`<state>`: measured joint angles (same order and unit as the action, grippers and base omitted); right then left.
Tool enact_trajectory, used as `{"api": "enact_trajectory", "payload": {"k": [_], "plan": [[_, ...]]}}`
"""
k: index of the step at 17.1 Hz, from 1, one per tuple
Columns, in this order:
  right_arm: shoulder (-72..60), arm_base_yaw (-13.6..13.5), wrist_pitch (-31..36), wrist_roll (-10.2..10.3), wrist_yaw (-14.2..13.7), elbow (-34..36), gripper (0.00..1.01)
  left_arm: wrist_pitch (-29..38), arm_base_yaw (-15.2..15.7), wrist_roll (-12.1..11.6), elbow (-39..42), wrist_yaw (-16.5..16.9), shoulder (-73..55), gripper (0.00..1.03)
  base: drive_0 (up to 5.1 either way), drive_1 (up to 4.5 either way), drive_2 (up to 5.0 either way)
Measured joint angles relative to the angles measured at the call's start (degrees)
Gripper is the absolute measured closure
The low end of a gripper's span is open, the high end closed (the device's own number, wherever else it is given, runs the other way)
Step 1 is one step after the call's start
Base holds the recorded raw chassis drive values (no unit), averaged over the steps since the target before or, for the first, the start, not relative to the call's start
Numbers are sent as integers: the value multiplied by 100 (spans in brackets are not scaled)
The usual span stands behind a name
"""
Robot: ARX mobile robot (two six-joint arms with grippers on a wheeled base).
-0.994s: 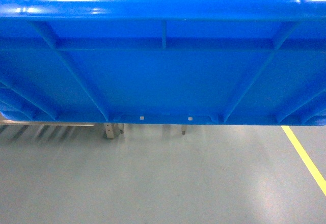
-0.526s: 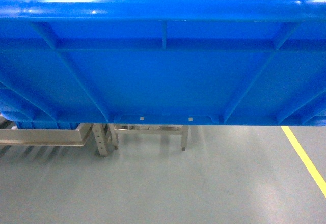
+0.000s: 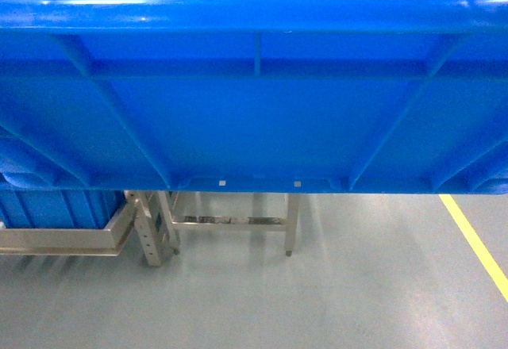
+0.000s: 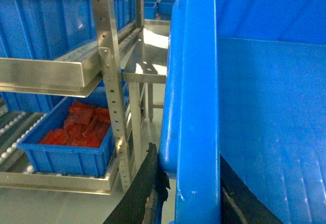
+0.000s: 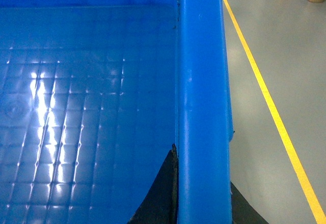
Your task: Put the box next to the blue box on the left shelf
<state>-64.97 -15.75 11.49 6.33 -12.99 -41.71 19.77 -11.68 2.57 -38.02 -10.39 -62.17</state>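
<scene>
So the box (image 3: 254,95) is carried high between both arms, its ribbed near side wall filling the upper part of the head view. The left gripper (image 4: 188,203) is clamped over the left rim, the right gripper (image 5: 201,203) over the right rim, a dark finger each side of the wall. The left shelf (image 4: 61,71) is seen just beside the box's left wall, with a blue crate (image 3: 48,206) probably the one to be matched. The box should be kept level and lined up with a free roller lane before being lowered.
</scene>
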Motion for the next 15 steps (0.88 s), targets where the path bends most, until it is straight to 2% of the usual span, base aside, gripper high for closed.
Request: {"api": "enact_trajectory", "payload": {"k": [15], "plan": [[20, 2, -31, -13, -7, 2, 93, -22, -2, 2, 2, -2, 0, 87, -487, 245, 245]]}}
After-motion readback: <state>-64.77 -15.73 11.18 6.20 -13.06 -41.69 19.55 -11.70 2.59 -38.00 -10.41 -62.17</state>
